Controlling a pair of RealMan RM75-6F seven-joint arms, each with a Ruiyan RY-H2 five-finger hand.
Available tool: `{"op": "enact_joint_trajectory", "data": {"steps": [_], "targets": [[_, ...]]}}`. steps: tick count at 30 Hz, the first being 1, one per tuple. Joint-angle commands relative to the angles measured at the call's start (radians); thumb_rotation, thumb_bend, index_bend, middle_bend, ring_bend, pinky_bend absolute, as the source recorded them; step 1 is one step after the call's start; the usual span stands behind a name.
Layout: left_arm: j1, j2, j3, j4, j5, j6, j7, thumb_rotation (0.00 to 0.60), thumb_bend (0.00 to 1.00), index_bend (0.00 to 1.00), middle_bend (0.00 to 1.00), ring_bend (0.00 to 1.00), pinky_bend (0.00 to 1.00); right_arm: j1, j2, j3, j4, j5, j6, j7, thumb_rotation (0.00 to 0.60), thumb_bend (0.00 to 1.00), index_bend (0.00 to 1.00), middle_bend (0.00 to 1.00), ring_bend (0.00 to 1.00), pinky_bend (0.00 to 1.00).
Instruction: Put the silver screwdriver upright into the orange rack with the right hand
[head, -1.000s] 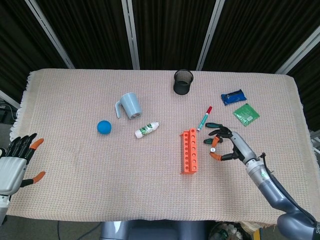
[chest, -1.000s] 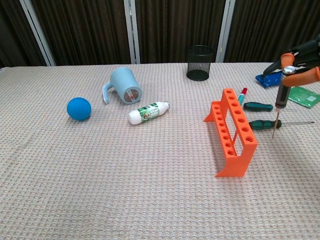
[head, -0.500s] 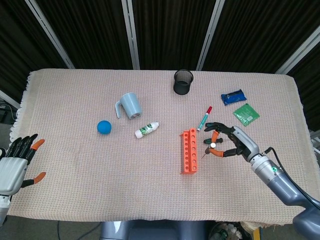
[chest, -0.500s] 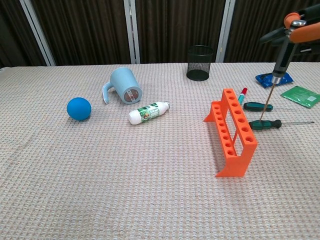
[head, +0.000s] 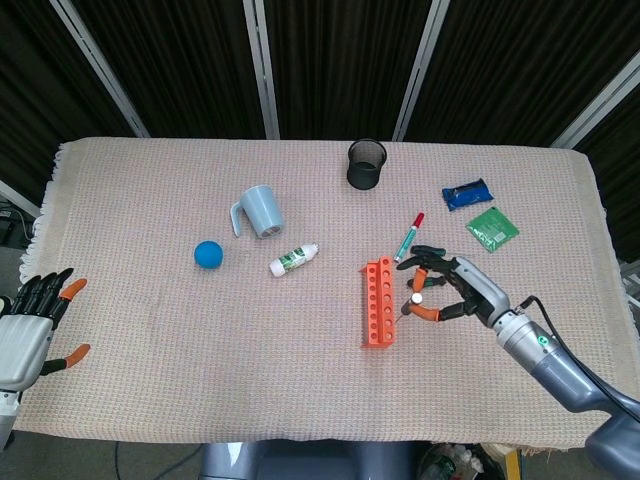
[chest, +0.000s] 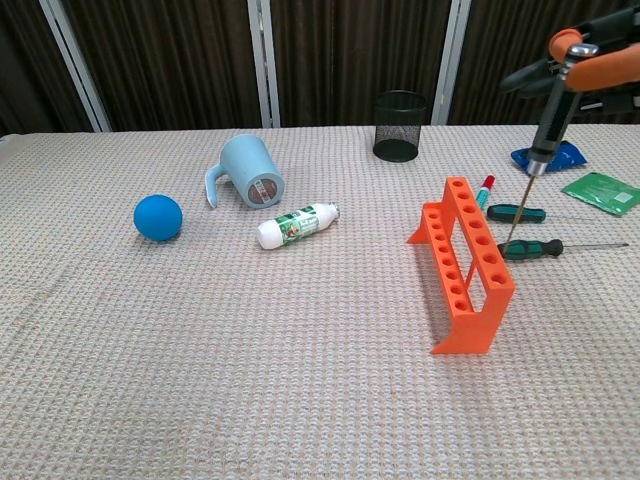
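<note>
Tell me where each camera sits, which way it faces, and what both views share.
Head view: high above the near edge, looking steeply down on the table; both hands show, left hand at the lower left corner, right hand with its forearm.
Chest view: low at the near edge, looking level across the cloth toward the dark curtains; only the right hand shows.
Shared: orange rack, silver screwdriver held tip-down, blue ball.

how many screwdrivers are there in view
3. The silver screwdriver is pinched in the right hand, tip down beside the orange rack. Two green-handled screwdrivers lie on the cloth right of the rack. None seems hidden.
</note>
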Motion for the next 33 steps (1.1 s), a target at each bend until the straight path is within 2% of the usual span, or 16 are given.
{"op": "enact_joint_trajectory", "data": {"steps": [1,33], "targets": [[0.000,-0.001,0.000,0.002,-0.002,-0.001,-0.001,0.600,0.18,0.12,0.00,0.00,0.00,0.014,-0.005,-0.013,0.003,0.008,0.005,-0.002,0.600,0.28,0.62,0.26,0.02,0.00],[0.003,-0.005,0.004,0.019,-0.016,-0.011,-0.018,0.600,0.18,0.12,0.00,0.00,0.00,0.105,-0.050,-0.102,0.033,0.087,0.020,-0.083,0.600,0.29,0.62,0.26,0.02,0.00]]}}
